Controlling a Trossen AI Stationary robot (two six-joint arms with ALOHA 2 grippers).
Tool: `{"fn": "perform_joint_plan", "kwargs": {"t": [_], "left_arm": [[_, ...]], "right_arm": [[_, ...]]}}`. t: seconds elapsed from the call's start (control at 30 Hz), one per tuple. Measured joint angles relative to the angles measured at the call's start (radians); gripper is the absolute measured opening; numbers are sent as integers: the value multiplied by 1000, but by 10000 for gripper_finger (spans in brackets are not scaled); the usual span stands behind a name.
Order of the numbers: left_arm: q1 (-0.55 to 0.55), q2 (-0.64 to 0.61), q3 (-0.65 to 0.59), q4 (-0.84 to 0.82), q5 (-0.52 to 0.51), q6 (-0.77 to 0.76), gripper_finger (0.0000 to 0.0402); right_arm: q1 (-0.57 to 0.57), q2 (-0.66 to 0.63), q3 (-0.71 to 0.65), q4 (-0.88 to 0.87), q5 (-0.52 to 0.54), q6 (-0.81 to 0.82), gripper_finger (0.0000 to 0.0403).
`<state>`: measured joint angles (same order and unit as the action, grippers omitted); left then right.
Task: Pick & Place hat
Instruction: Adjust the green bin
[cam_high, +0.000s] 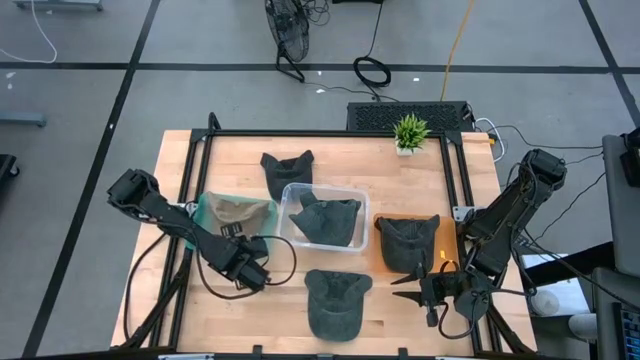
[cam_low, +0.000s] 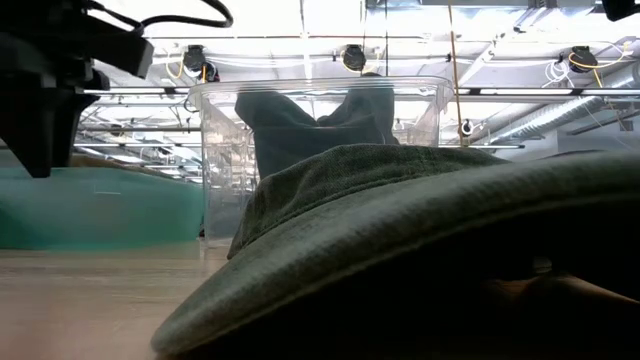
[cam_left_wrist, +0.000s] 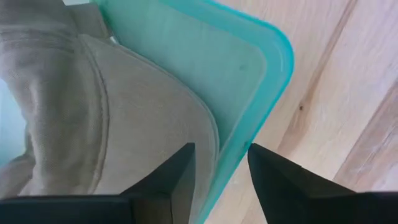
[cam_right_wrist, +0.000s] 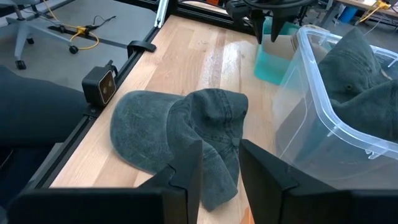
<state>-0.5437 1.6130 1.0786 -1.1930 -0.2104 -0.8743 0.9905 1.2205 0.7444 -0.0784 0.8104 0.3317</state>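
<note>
A dark green hat lies flat on the table near the front edge; it also shows in the right wrist view and fills the low view. My right gripper is open, just right of this hat and pointing at it. A tan hat lies on a teal tray. My left gripper is open at the tray's near corner, its fingers on either side of the teal rim beside the tan hat's brim. I cannot tell whether they touch it.
A clear plastic bin at the table's middle holds a dark hat. Another dark hat lies behind the bin, and one more lies on an orange patch to its right. A small potted plant stands at the far edge.
</note>
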Motion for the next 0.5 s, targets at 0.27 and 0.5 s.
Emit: {"fn": "perform_joint_plan", "kwargs": {"t": [0.27, 0.5], "left_arm": [[3, 0, -28, 128, -60, -45, 161], [16, 0, -49, 49, -56, -134, 161]], "right_arm": [[0, 0, 0, 0, -1, 1, 93], [0, 0, 0, 0, -2, 8, 93]]}}
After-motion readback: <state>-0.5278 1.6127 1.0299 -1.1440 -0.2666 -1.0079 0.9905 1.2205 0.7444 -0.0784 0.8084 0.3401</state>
